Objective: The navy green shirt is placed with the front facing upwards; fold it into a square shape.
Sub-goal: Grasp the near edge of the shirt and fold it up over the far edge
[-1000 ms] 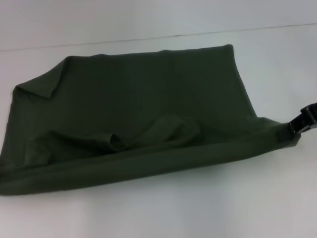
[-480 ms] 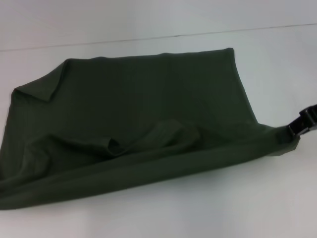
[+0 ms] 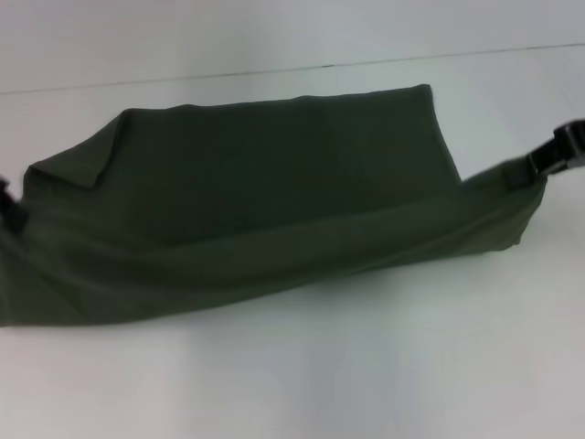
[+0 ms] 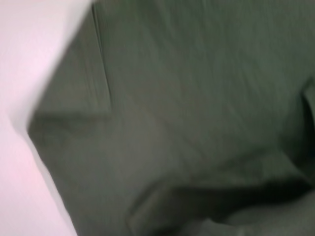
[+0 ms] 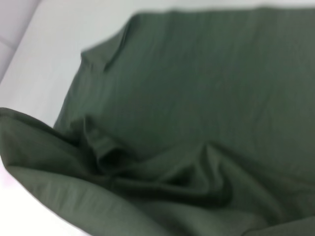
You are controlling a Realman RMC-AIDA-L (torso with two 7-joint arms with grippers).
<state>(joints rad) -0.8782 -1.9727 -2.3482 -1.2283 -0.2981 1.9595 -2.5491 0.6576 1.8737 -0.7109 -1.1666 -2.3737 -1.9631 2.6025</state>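
The navy green shirt (image 3: 274, 174) lies on the white table, plain green side up, with no print showing. Its near edge is lifted into a taut band (image 3: 274, 265) stretched between my two grippers. My right gripper (image 3: 551, 160) is at the right edge of the head view, shut on the shirt's right corner. My left gripper (image 3: 7, 208) just shows at the left edge, holding the left corner. The shirt fills the left wrist view (image 4: 197, 98) and the right wrist view (image 5: 206, 83), where folds bunch under the lifted edge.
The white table (image 3: 347, 375) spreads in front of and beside the shirt. A thin dark seam (image 3: 457, 57) runs across the far side of the table, behind the shirt.
The shirt's near edge has risen and moved away from me, covering the wrinkled bump in the middle. The right gripper has moved up and back. The left gripper has come into view.
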